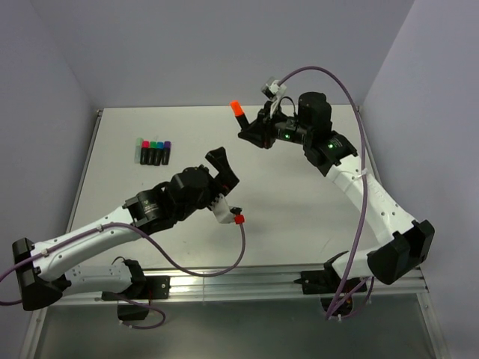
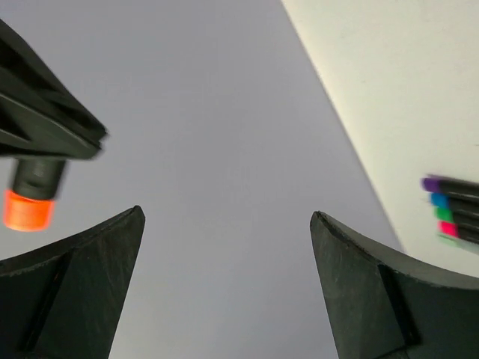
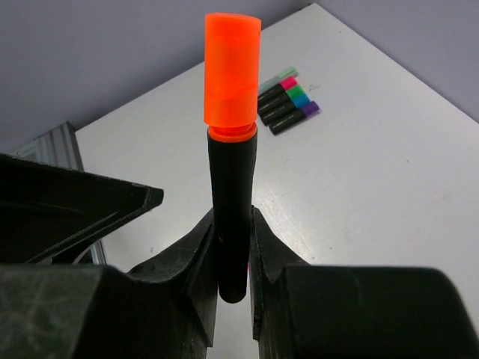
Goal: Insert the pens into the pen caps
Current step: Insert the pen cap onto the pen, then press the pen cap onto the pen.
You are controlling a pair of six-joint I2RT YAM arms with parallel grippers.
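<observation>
My right gripper [image 3: 233, 228] is shut on the black barrel of an orange pen [image 3: 231, 202], held upright above the table. An orange cap [image 3: 232, 69] sits on the pen's top end. From above, the orange pen [image 1: 237, 112] sticks out of the right gripper [image 1: 248, 129] near the back middle. My left gripper [image 1: 224, 169] stands open and empty a little in front and to the left of it. In the left wrist view its jaws [image 2: 224, 218] are wide apart, with the orange cap [image 2: 28, 210] at the left edge. Several capped pens [image 1: 155, 152] lie in a row at the back left.
The row of pens [image 3: 289, 99] shows pink, green, blue and purple caps, side by side on the white table [image 1: 299, 217]. A red connector [image 1: 239, 219] hangs on the left arm's cable. Grey walls close in the back and both sides.
</observation>
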